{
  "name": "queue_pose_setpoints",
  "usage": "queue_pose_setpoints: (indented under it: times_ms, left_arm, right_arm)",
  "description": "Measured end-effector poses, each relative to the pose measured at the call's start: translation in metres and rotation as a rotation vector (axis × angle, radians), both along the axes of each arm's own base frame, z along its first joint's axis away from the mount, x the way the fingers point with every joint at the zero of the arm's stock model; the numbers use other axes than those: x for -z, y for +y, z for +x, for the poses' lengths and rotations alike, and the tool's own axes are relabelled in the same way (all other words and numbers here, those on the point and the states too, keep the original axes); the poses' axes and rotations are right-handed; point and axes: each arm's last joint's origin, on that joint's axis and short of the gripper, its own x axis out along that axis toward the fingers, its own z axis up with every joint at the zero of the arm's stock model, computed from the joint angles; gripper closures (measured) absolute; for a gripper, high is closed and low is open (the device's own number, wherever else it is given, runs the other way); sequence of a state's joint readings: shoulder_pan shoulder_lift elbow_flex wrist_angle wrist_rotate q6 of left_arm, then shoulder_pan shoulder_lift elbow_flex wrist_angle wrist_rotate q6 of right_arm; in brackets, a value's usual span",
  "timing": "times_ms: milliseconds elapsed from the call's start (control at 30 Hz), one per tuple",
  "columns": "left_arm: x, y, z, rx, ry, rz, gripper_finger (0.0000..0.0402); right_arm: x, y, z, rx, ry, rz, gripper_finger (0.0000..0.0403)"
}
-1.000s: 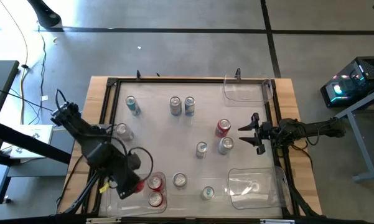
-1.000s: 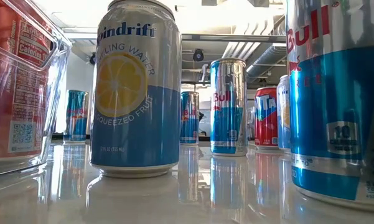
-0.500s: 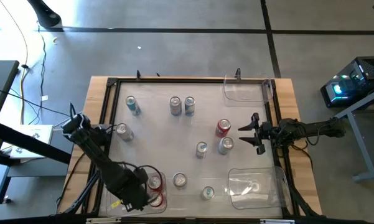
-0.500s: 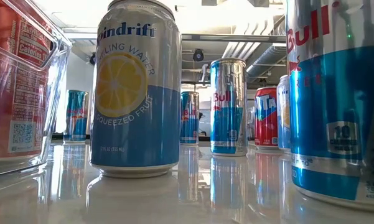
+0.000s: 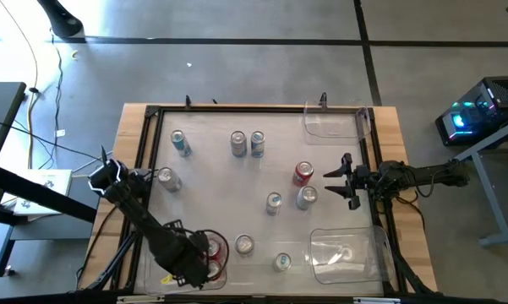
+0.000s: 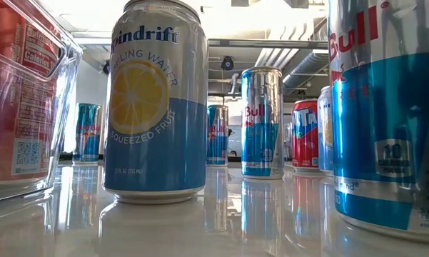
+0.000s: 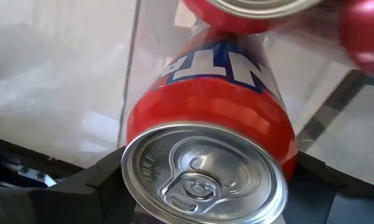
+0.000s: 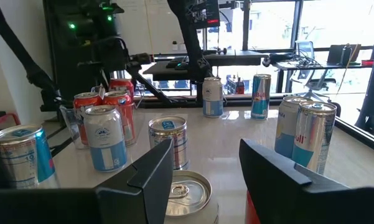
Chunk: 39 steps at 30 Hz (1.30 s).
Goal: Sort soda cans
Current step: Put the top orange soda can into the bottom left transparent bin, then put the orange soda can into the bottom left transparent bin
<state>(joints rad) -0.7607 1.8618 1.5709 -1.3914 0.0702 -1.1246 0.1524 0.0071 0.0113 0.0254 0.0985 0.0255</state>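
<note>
the left gripper (image 5: 199,257) is over the near-left bin (image 5: 222,239), fingers clamped on a red can (image 7: 211,130) beside other red cans (image 5: 211,247). the right gripper (image 5: 336,180) waits at the right side, fingers apart, near a grey can (image 5: 307,198). blue cans (image 5: 258,143) stand far.

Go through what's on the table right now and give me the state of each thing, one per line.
Left end effector: over the left bin, shut on a red can.
Red can: upright, held between the fingers.
Left bin: upright, holding red cans.
Right end effector: open, empty, waiting near the table's right edge.
Lone red can: upright on the table, unsorted.
Near right bin: upright, no cans inside.
Far right bin: upright, no cans inside.
</note>
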Motion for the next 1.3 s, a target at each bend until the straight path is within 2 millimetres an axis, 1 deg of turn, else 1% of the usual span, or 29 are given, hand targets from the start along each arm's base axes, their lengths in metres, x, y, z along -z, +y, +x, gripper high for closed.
queue_pose_setpoints:
  times_ms: [200, 333, 533, 633, 767, 867, 1067, 1233, 1300]
  left_arm:
    - [0.011, 0.004, 0.002, 0.01, -0.027, 0.035, 0.0113]
    - [0.017, 0.002, 0.004, 0.017, -0.058, 0.02, 0.0111]
    - [0.022, 0.004, 0.003, 0.02, -0.073, 0.03, 0.008]
    - [0.027, 0.005, 0.002, 0.003, -0.063, 0.045, 0.0064]
    - [0.028, 0.005, 0.002, 0.002, -0.063, 0.044, 0.0056]
    - [0.024, 0.006, 0.003, -0.007, -0.078, 0.029, 0.0054]
    - [0.009, 0.012, 0.001, -0.029, -0.105, -0.03, 0.0053]
    - [-0.01, 0.02, -0.004, -0.055, -0.138, -0.086, 0.0053]
    - [-0.021, 0.024, -0.007, -0.076, -0.173, -0.1, 0.0053]
  right_arm:
    - [0.0, 0.0, 0.0, 0.0, 0.0, 0.0, 0.0224]
    - [0.0, 0.0, 0.0, 0.0, 0.0, 0.0, 0.0224]
    - [0.0, 0.0, 0.0, 0.0, 0.0, 0.0, 0.0224]
    - [0.0, 0.0, 0.0, 0.0, 0.0, 0.0, 0.0224]
    - [0.0, 0.0, 0.0, 0.0, 0.0, 0.0, 0.0224]
    - [0.0, 0.0, 0.0, 0.0, 0.0, 0.0, 0.0224]
    - [0.0, 0.0, 0.0, 0.0, 0.0, 0.0, 0.0224]
    - [0.0, 0.0, 0.0, 0.0, 0.0, 0.0, 0.0224]
    - [0.0, 0.0, 0.0, -0.001, 0.0, 0.0, 0.0224]
